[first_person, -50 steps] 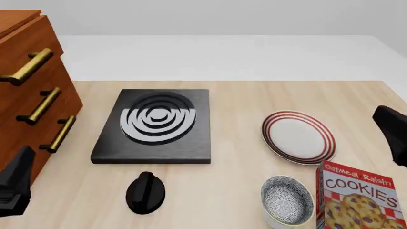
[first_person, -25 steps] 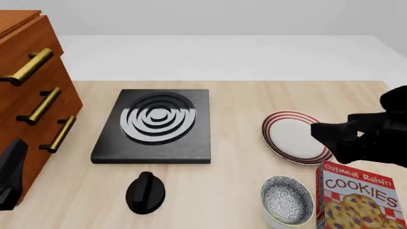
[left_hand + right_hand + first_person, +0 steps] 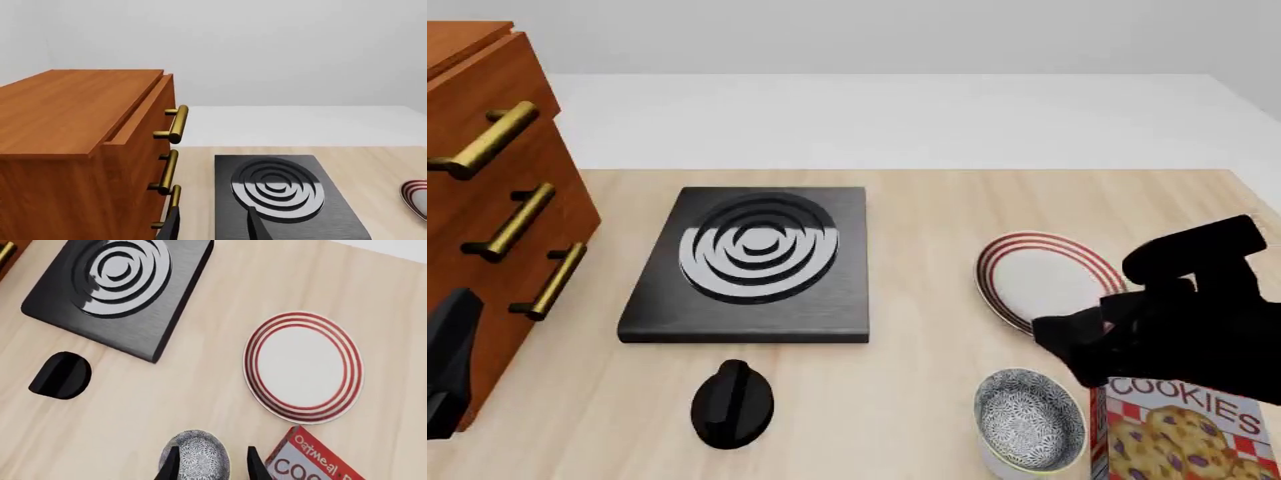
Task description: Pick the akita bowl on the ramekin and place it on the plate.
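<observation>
The right gripper (image 3: 209, 464) hung above the akita bowl (image 3: 1030, 417) beside the plate (image 3: 1049, 286), fingers spread apart and holding nothing

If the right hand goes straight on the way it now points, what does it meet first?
Most likely the akita bowl: in the right wrist view it lies between the open fingertips of the right hand, below it. How far the drop is cannot be told.

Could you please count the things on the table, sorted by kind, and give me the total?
Dishes: 3, the akita bowl, the ramekin under it, the plate.
Stove parts: 2, burner plate, black knob.
Food boxes: 1, cookie box.
Furniture: 1, wooden drawer cabinet.
Total: 7.
</observation>
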{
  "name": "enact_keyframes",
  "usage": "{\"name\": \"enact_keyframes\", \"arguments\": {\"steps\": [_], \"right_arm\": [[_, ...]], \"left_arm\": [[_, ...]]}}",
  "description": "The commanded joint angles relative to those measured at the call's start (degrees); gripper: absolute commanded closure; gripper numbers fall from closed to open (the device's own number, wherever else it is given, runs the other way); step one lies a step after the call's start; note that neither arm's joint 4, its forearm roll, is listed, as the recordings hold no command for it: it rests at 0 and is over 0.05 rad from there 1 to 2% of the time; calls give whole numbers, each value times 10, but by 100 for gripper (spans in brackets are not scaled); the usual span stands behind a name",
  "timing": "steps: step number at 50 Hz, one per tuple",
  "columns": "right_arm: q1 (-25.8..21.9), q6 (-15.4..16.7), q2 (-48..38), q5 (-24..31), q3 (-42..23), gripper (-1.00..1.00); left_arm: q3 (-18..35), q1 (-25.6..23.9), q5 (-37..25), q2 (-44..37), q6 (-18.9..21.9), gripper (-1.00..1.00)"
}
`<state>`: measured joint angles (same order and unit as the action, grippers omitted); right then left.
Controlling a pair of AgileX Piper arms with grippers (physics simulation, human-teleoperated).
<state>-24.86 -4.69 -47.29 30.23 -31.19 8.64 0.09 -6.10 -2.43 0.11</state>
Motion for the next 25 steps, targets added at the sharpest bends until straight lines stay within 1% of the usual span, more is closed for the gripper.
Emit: {"name": "enact_keyframes", "arguments": {"steps": [1, 3, 4, 6, 7, 9, 13, 25], "right_arm": [[5, -6, -22, -20, 25, -100], [5, -4, -28, -27, 31, -100], [6, -12, -35, -33, 35, -100], [11, -4, -38, -39, 39, -100], [11, -12, -42, -41, 41, -100], [15, -6, -42, -42, 41, -100], [13, -11, -53, -53, 47, -100], [26, -10, -85, -92, 68, -100]], "left_arm": [[1, 0, -2, 2, 0, -100], [2, 0, -1, 0, -1, -100], [0, 0, -1, 2, -1, -100], [-2, 0, -2, 5, -1, -100], [1, 0, -1, 2, -1, -100], [2, 0, -1, 0, -1, -100], [-1, 0, 2, 0, -1, -100], [3, 1, -2, 3, -3, -100]]}}
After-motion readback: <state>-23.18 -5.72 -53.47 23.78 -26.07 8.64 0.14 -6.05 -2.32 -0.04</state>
